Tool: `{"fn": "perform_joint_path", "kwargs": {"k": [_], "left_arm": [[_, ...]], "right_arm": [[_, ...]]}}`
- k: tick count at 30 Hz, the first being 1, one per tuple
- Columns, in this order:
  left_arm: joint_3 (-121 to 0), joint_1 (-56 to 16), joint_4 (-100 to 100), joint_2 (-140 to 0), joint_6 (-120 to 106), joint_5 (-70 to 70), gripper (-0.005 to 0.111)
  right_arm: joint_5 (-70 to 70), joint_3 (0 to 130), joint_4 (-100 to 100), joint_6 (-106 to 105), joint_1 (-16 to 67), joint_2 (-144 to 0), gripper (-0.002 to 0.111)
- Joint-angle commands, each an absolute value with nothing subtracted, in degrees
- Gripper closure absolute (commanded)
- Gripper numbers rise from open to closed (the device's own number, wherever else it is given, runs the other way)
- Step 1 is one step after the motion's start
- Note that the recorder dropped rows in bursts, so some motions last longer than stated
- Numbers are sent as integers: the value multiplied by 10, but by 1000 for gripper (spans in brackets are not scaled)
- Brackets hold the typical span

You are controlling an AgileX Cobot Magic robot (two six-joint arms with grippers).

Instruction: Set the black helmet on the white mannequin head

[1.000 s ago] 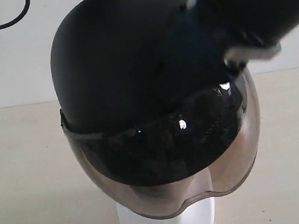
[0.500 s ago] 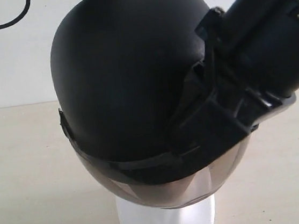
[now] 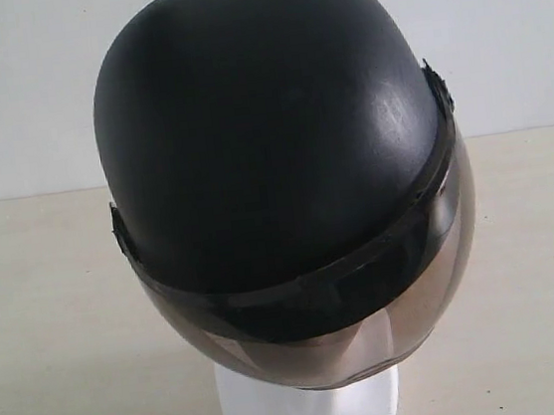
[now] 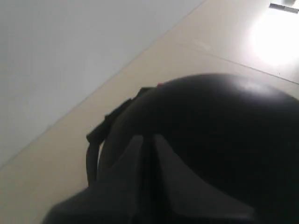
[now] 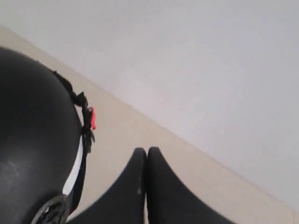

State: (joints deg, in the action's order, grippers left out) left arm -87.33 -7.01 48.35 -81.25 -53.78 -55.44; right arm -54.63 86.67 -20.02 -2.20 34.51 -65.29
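Observation:
The black helmet (image 3: 269, 138) sits on the white mannequin head, of which only the blocky neck base (image 3: 310, 409) shows below the smoky visor (image 3: 368, 307). No arm appears in the exterior view. My left gripper (image 4: 148, 138) is shut with nothing between its fingers, hovering close over the helmet's dark shell (image 4: 224, 130). My right gripper (image 5: 146, 150) is also shut and empty, beside the helmet (image 5: 32, 140) and apart from it, near its strap with a red clip (image 5: 92, 117).
The mannequin stands on a beige table (image 3: 50, 323) against a plain pale wall (image 3: 14, 97). A bright glare patch (image 4: 275, 37) lies on the table in the left wrist view.
The right arm that covered the helmet's upper right side has pulled out of the exterior view. The visor is still down over the face. The helmet stays on the head.

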Motion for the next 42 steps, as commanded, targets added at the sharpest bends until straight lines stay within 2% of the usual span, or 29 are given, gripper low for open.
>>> {"fn": "perform_joint_path", "kwargs": {"k": [1,3,6,9,14,22,31,42], "left_arm": [[-793,-57,463,-776,-508,-575,102],[-704,-57,457,-729,-508,-495,102],[-623,-57,496,-690,-513,-430,102],[-606,-57,511,-684,-534,-426,102],[-606,-57,512,-684,-507,-420,102],[-606,-57,461,-684,-471,-439,102],[-606,-58,600,-684,-572,-444,102],[-611,-58,676,-709,-628,-454,102]], "right_arm": [[-557,866,49,-174,200,-716,109],[-565,866,241,-286,84,-736,109],[-607,866,351,-339,31,-762,109],[-636,866,421,-379,46,-778,109],[-654,866,427,-376,87,-779,109],[-635,825,414,-375,86,-779,109],[-632,795,417,-375,86,-779,109],[-639,787,421,-366,86,-779,109]]}}
